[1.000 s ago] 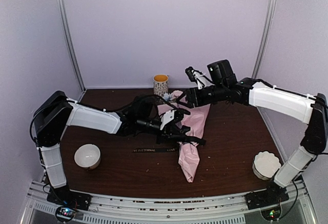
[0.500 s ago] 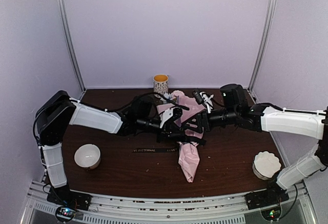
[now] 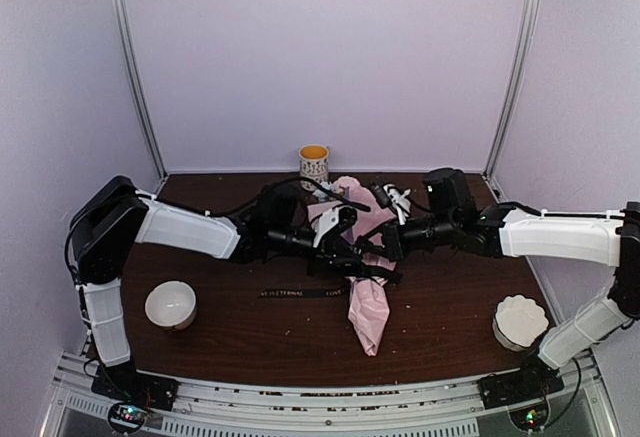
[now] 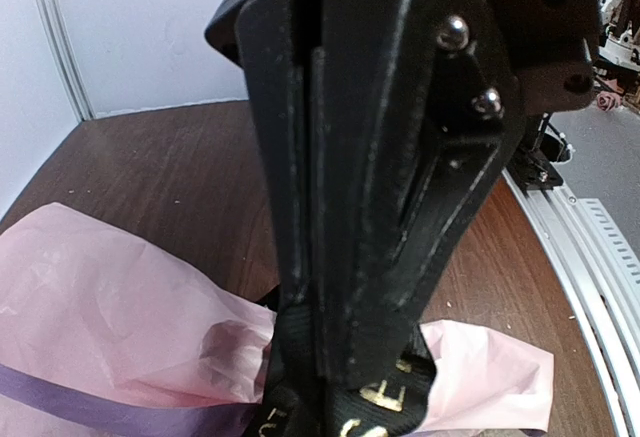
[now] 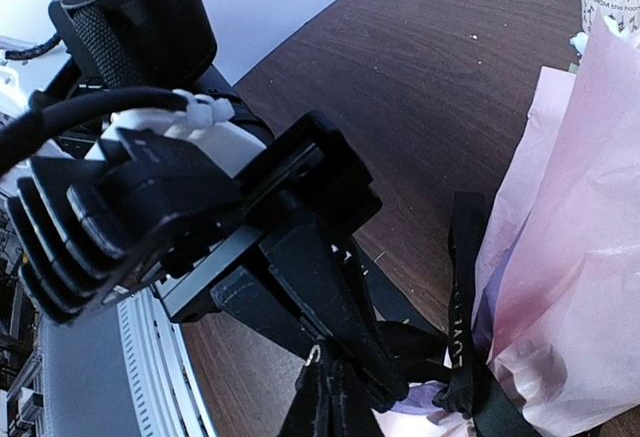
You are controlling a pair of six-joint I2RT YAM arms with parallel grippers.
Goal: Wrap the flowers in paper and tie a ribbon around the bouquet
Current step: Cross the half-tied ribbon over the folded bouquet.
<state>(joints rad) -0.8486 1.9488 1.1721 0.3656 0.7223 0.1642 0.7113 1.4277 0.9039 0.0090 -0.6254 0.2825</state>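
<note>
- The bouquet [image 3: 368, 309] lay on the table [image 3: 450, 352] with its pointed end toward the near table edge and its wide end toward the back. All positions below are referred to it.
- A white bowl [image 3: 170, 304] stood well to the left of the bouquet's point, level with it in depth.
- A white fluted dish [image 3: 519, 321] stood well to the right of the point, about level with it in depth.
- A free length of the ribbon [image 3: 300, 293] lay flat on the table just left of the bouquet's lower half, gold lettering upward. Its right end was close to the cone.
- More black ribbon crossed the bouquet's middle, behind the point. Whether it passed fully around the cone could not be determined.
- The left gripper [image 4: 325, 382] extended in from the left over the bouquet's middle. Its jaws were pressed together on the ribbon, and a lettered portion emerged below the fingertips in the left wrist view.
- The paper [image 4: 110, 297] showed its pink face beside that grip, with a lilac edge beneath it.
- The right gripper [image 3: 387, 245] extended in from the right at the bouquet's middle, close beside the left gripper. Its jaws were closed. Whether ribbon was caught between them could not be determined.
- A mug [image 3: 314, 165] with a yellow interior stood just beyond the bouquet's wide end, slightly to its left, by the back wall.
</note>
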